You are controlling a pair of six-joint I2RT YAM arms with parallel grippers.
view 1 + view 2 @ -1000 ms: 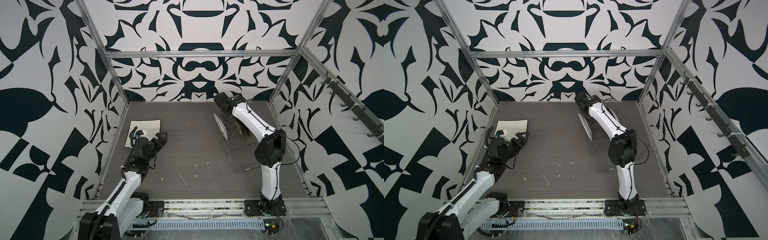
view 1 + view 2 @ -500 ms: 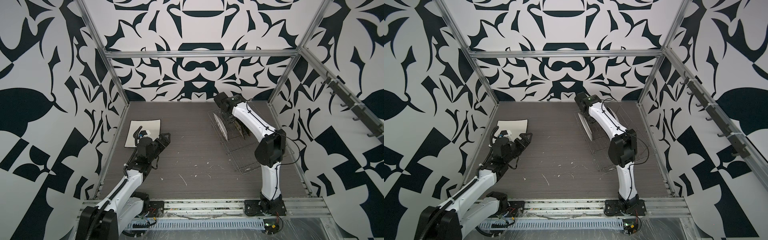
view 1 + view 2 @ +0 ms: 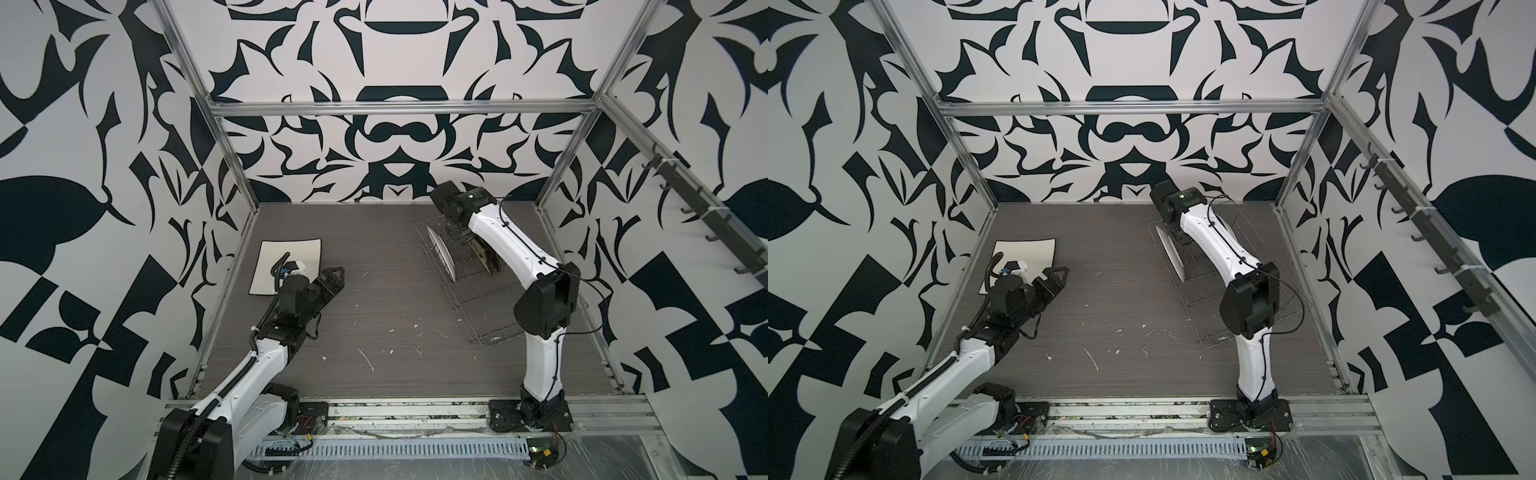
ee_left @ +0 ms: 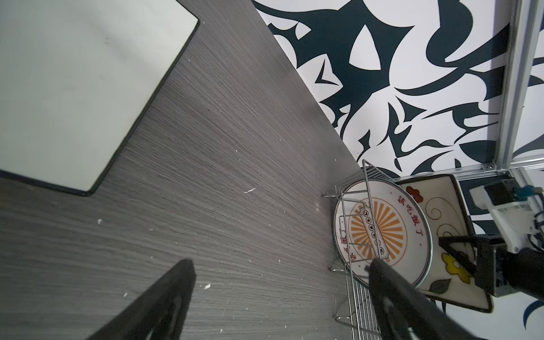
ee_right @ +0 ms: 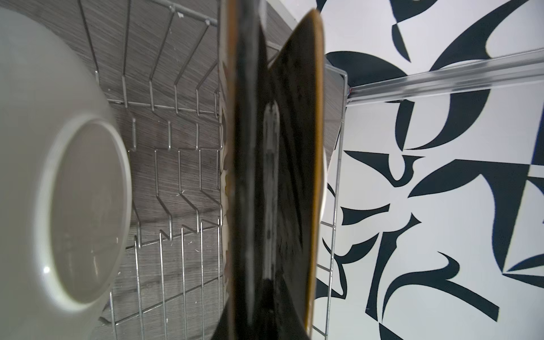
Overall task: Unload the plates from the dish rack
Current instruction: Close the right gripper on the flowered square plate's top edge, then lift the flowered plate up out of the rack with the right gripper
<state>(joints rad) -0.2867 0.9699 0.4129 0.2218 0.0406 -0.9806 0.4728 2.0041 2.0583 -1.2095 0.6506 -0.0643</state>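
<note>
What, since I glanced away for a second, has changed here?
The left gripper, open and empty, slid a little toward the middle of the table, away from the white square plate lying flat. Nothing was taken hold of or let go. The right gripper stayed clamped on the flowered plate in the dish rack and began to rise a little with it; the round plate there did not move.
</note>
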